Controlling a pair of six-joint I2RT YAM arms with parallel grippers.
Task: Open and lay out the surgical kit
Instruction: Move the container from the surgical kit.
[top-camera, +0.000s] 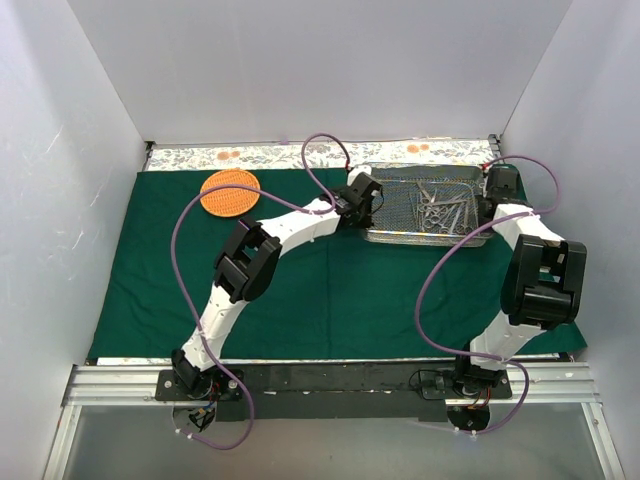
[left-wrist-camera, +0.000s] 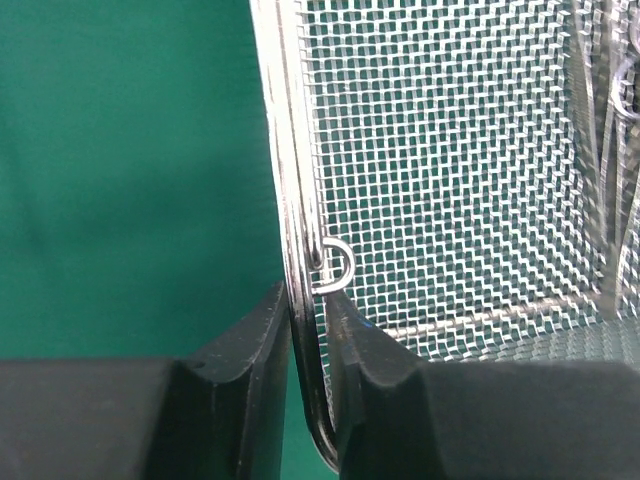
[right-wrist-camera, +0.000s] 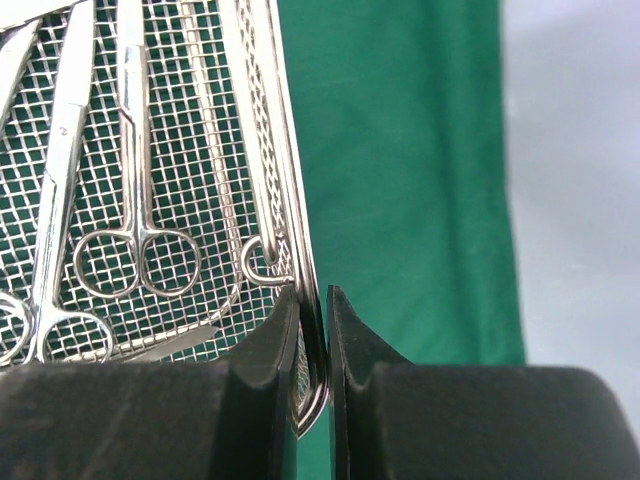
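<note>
Green cloth wrap (top-camera: 330, 300) lies spread; the right gripper (right-wrist-camera: 314, 295) clamps one rim of the mesh tray (top-camera: 420, 239), the left gripper (left-wrist-camera: 305, 292) straddles the opposite rim, grip unclear, so next probably release, then unload the instruments (top-camera: 440, 208).

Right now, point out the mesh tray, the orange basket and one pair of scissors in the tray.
mesh tray (top-camera: 400, 205): top external view, bare mesh floor near its left end.
orange basket (top-camera: 230, 192): top external view, centre of the woven disc.
scissors (right-wrist-camera: 132, 140): right wrist view, shank above the finger rings.
</note>
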